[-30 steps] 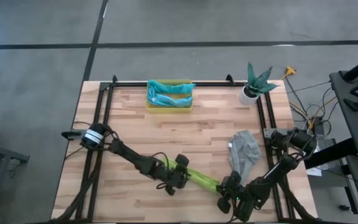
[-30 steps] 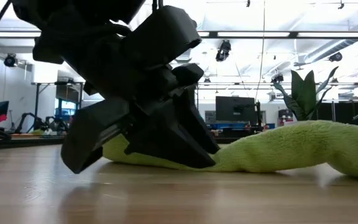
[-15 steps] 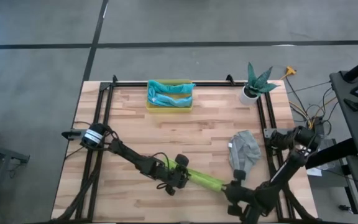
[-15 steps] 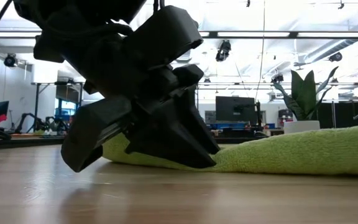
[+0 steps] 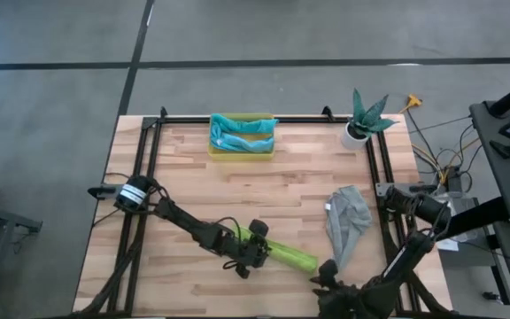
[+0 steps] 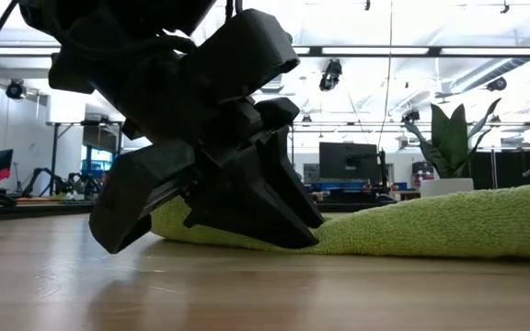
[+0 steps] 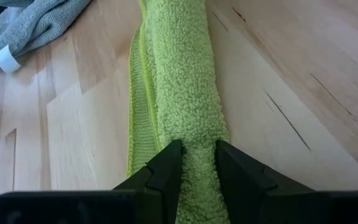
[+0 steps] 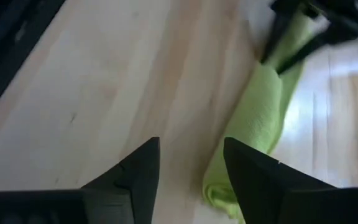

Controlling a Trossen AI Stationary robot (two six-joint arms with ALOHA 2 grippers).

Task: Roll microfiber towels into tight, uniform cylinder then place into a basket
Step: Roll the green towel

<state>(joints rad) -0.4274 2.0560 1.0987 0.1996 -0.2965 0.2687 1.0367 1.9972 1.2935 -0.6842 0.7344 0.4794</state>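
A lime green towel, rolled into a long cylinder, lies on the table near its front edge. My left gripper is shut on its left part, as the left wrist view and the low view show. My right gripper stands open just off the roll's right end, touching nothing. A grey towel lies crumpled to the right. The yellow basket at the far edge holds a teal and a light blue towel. My left gripper pinches the green roll's two long sides between its two fingers, near the roll's left end. The fingers come from the table's left, slanting down, and point along the roll. The roll lies flat on the table.
A white plant pot stands at the far right corner. Black frame rails run along the table's left, far and right sides. Bare wood lies between the basket and the green roll.
My right gripper has opened, let go of the green roll's right end and drawn back toward the table's near edge. The freed end has settled flat on the table and the roll lies straighter. My left gripper has kept its hold.
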